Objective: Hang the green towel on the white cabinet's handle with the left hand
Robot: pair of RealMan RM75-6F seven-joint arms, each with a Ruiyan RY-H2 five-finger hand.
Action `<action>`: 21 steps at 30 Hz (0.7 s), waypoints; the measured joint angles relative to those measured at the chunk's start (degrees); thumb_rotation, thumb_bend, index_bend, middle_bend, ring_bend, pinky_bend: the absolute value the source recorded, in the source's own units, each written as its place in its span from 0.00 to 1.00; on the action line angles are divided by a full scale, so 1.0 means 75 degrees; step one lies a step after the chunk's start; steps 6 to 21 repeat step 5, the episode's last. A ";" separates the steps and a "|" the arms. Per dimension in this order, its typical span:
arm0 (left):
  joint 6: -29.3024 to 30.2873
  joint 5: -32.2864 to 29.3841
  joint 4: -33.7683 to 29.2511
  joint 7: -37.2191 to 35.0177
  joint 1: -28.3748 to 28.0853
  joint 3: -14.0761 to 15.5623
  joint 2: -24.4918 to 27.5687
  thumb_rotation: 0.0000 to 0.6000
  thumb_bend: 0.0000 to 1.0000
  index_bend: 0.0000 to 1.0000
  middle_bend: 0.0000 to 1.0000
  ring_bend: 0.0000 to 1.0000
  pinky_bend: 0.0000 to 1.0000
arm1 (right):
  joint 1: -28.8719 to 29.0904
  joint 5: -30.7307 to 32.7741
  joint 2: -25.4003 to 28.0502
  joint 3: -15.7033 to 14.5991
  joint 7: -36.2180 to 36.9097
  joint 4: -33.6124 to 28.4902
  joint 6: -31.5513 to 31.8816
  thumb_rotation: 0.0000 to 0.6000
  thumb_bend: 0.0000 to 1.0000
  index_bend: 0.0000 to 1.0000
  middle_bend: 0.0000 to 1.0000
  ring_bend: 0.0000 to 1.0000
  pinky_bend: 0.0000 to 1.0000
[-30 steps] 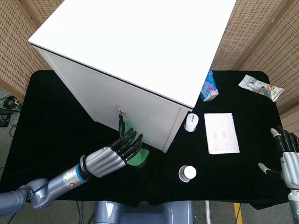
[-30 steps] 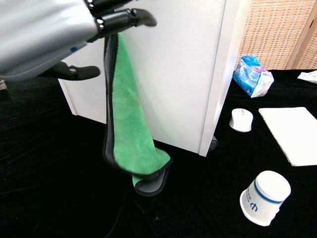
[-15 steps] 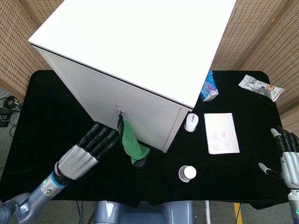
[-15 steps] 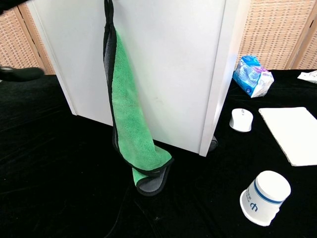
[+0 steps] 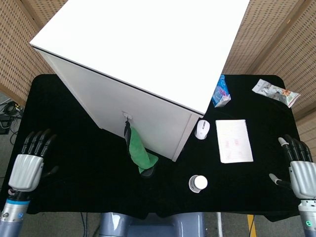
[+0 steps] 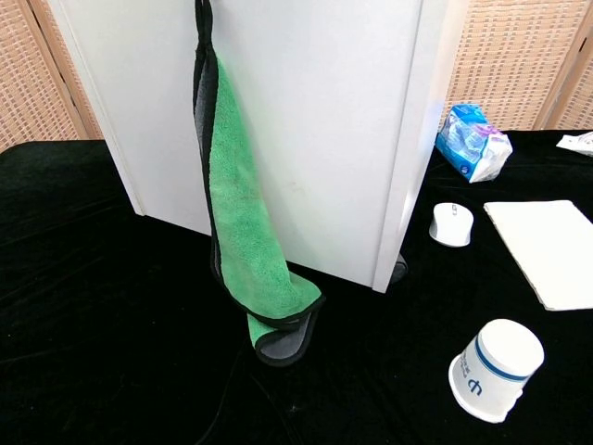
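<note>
Far left: left hand (image 5: 28, 165) empty, fingers apart and extended, well apart from the cabinet, touching nothing. Centre: green towel (image 6: 243, 243) draped from the handle (image 5: 127, 117) on the white cabinet (image 5: 148, 54) front, hanging flat against the panel, lower end folded on the black table (image 5: 69, 133) (towel evidently longer than the drop from handle to table, hence the bunching). Task judged complete; towel unsupported by any hand. Right of cabinet: white mouse (image 5: 202, 129), paper cup (image 5: 198, 183), notepad (image 5: 234, 140). Far right: right hand (image 5: 299, 165) empty, fingers spread, at the table edge.
</note>
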 measured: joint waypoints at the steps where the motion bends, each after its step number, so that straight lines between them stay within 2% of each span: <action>1: -0.0108 -0.0158 -0.0037 -0.0105 0.0063 -0.0002 0.0121 1.00 0.10 0.03 0.00 0.00 0.00 | 0.0015 0.0008 -0.0012 -0.0010 -0.0041 -0.0013 -0.0040 1.00 0.13 0.01 0.00 0.00 0.00; 5: -0.0262 -0.0424 -0.0061 -0.0340 0.0266 -0.0109 0.0304 1.00 0.10 0.03 0.00 0.00 0.00 | 0.0064 -0.0001 -0.0058 -0.0041 -0.0128 -0.0018 -0.0115 1.00 0.13 0.01 0.00 0.00 0.00; 21: -0.0262 -0.0424 -0.0061 -0.0340 0.0266 -0.0109 0.0304 1.00 0.10 0.03 0.00 0.00 0.00 | 0.0064 -0.0001 -0.0058 -0.0041 -0.0128 -0.0018 -0.0115 1.00 0.13 0.01 0.00 0.00 0.00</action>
